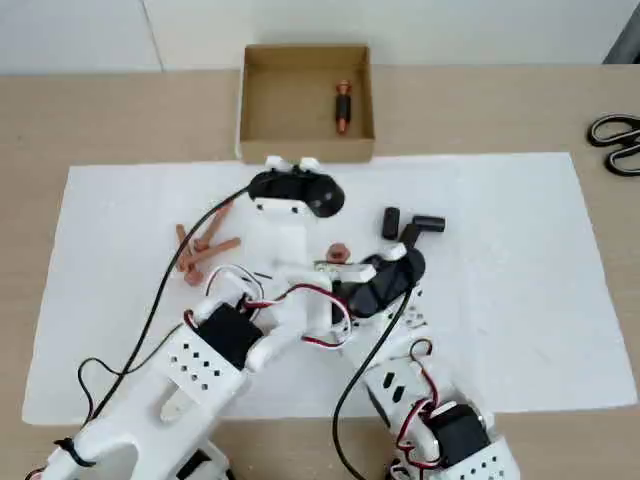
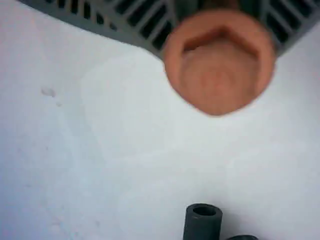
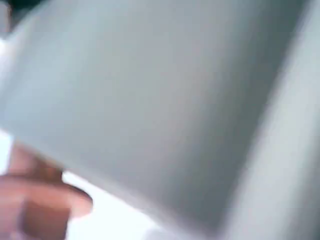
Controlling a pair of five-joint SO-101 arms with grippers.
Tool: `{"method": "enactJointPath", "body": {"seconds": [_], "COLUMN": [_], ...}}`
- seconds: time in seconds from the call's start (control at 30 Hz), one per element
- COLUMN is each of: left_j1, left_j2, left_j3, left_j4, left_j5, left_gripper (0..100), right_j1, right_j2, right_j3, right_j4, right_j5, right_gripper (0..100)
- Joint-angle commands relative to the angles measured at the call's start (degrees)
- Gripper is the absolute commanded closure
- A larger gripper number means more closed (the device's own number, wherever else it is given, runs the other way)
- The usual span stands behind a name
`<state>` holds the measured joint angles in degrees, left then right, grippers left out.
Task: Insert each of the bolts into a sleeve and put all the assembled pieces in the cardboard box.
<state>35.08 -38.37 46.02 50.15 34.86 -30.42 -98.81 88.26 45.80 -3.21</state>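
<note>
**High view**
- Cardboard box (image 1: 255, 100): at 12 o'clock of the paper sheet (image 1: 520, 300), against its far edge.
- Assembled piece (image 1: 343, 107): an orange bolt in a dark sleeve, lying inside the box toward its 3 o'clock wall.
- Loose bolts (image 1: 205, 247): a small heap on the sheet, at 9 o'clock of the middle bolt. They overlap, so the count is unclear.
- Middle bolt (image 1: 337, 252): its orange head faces up, hemmed in by white arm parts. The shank is hidden.
- Sleeves (image 1: 428, 223): three black ones at 2 o'clock of the middle bolt. The nearest is partly covered by a black camera housing (image 1: 385, 282).
- Scissors (image 1: 618, 143): at the table's 3 o'clock edge, cut off by the frame.

**Left wrist view**
- Bolt head (image 2: 218, 62): orange, seen end-on and very close, just beside a grey ribbed part (image 2: 115, 20). It is blurred.
- Upright sleeve (image 2: 202, 222): black, with its open end showing, on the sheet and well apart from the bolt head. The frame cuts it off.
- Left gripper: it holds the orange bolt.

**Right wrist view**
- Pale surface (image 3: 165, 110): very close, and too blurred to identify.
- Orange shape (image 3: 35, 200): at the frame's corner, beside the pale surface. It is bolt-coloured, but its form is hard to make out.
- Right gripper: I cannot tell its state.
</note>
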Motion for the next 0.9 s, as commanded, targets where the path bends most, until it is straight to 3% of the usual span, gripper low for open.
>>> {"method": "enactJointPath", "body": {"seconds": [0.0,0.37,0.6,0.87], "left_j1": [-0.09,3.16,1.32,0.88], "left_j2": [-1.32,-1.32,-1.32,-2.20], "left_j3": [0.13,2.15,1.98,0.57], "left_j4": [1.05,-0.88,-0.53,0.00], "left_j5": [-0.53,-2.73,-2.73,-2.73], "left_gripper": [99,99,84,82], "right_j1": [0.04,0.04,0.04,0.04], "right_j2": [-1.10,-1.10,-1.10,-1.10], "right_j3": [-0.44,-0.44,-0.44,-0.44], "right_j4": [-1.45,-1.45,-1.45,-1.45], "right_j5": [-0.53,-0.44,-0.44,-0.44], "right_gripper": [99.5,99.5,99.5,99.5]}}
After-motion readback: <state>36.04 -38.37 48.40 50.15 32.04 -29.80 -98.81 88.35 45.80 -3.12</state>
